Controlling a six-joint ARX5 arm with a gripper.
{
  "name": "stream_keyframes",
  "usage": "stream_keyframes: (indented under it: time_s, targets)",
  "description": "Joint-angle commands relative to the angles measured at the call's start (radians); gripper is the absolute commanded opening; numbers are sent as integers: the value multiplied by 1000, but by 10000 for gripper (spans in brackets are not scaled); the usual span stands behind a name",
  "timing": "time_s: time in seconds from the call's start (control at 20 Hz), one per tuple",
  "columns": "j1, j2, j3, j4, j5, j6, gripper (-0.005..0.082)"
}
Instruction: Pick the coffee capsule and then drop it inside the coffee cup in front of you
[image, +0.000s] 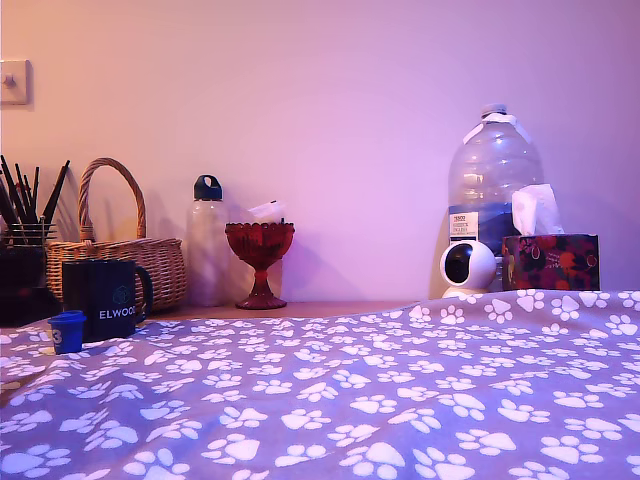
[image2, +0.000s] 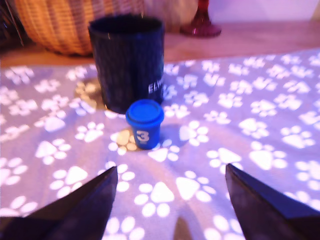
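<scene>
On paw-print cloth (image2: 240, 130), upright: coffee capsule (image2: 144, 123), blue tub, lid on, pale "3" facing wrist camera. Sits just in front of coffee cup (image2: 127, 60), nearly touching its base in wrist view; contact not resolvable. Same pair at the exterior view's left edge: capsule (image: 68, 331) low beside cup (image: 103, 297), "ELWOOD" lettering visible, handle toward the exterior view's right.

Gripper (image2: 171, 202) spread wide, empty, both fingers (image2: 85, 205) low in wrist frame, capsule roughly centred ahead of the gap, well apart from either tip. Not visible in exterior view. Judged stage: pre-grasp approach, nothing picked yet.

Behind cup: wicker basket (image: 120, 255), pen holder (image: 22, 250) at far edge. Further along the exterior view's right: clear bottle (image: 208, 245), red goblet (image: 260, 262), big water jug (image: 492, 190), small white camera (image: 467, 268), tissue box (image: 550, 262). Bare tabletop (image: 330, 308) strip past the cloth.

Risks, as judgement:
- Capsule small and light; off-centre closing likely tips or skids it on soft cloth.
- Cup directly behind; overshooting forward could knock a finger into cup wall or shove capsule against it.
- Cloth wrinkled, may snag a low finger and drag both objects.
- Cup tall relative to capsule; insufficient lift before moving over means rim strike.
- Wrist image blurred, so alignment estimate loose.
</scene>
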Motion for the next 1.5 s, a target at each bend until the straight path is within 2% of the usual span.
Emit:
stream_keyframes:
  time_s: [0.0,0.7,1.1,1.4,1.45]
  targets:
    - [1,45,27,17,0,4,627]
    - [23,325,248,32,0,4,624]
    - [23,399,357,10,4,4,624]
    - [23,400,370,-23,4,6,617]
    - [23,400,370,-31,4,8,595]
